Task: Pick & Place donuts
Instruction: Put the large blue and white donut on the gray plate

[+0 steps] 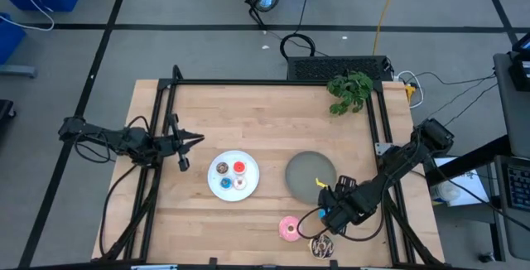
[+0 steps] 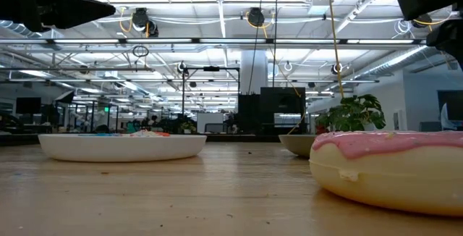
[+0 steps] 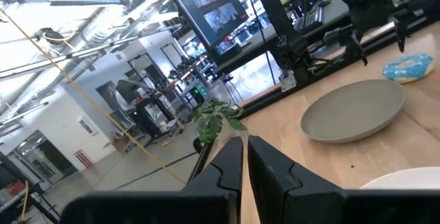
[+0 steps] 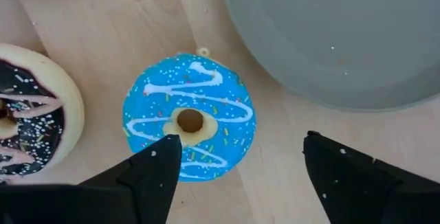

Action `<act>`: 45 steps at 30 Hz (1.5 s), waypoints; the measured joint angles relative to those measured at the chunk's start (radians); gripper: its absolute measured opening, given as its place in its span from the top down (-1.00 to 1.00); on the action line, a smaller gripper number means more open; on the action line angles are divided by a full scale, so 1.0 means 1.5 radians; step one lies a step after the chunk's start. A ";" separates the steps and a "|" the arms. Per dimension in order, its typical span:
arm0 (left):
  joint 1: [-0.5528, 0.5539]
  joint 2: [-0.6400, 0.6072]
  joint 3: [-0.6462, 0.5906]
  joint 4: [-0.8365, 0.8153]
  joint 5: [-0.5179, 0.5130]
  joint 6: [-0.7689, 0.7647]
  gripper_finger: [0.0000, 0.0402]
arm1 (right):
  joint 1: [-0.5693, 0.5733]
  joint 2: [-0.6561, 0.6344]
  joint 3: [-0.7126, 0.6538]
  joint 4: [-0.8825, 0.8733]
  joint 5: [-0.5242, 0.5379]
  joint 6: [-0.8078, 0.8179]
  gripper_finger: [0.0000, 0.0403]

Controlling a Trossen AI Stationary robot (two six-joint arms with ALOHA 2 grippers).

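Note:
The blue sprinkled donut (image 4: 189, 117) lies flat on the wood beside the grey plate (image 4: 344, 38). My right gripper (image 4: 240, 152) is open and hovers over it, one finger over the donut's edge and the other over bare wood by the plate. In the high view my right gripper (image 1: 331, 208) hides most of this donut. The chocolate donut (image 4: 27, 121) and the pink donut (image 1: 290, 228) lie near the front edge. Several tiny donuts sit on the white plate (image 1: 248, 189). My left gripper (image 1: 186, 142) is shut and empty, raised at the table's left.
A green plant (image 1: 349, 90) stands at the far right corner, with a black box (image 1: 335, 67) behind it. A black frame runs along the table's left, far and right sides. Bare wood lies across the table's far half. The grey plate (image 1: 310, 173) holds nothing.

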 joint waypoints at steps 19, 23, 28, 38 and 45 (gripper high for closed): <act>0.000 0.000 0.000 -0.001 0.000 -0.001 0.85 | 0.002 -0.003 -0.183 0.228 -0.085 0.063 -0.40; 0.000 0.000 0.000 0.000 0.000 -0.001 0.85 | -0.003 -0.002 -0.184 0.240 -0.086 0.055 -0.36; 0.000 0.000 0.000 0.005 0.000 0.000 0.85 | -0.005 -0.002 -0.184 0.265 -0.086 0.040 -0.06; 0.000 0.000 0.000 0.005 0.000 0.004 0.85 | -0.014 -0.077 -0.186 0.273 -0.117 0.056 0.82; 0.000 0.000 0.000 0.004 0.000 0.004 0.85 | -0.036 -0.162 -0.186 0.277 -0.109 0.056 0.90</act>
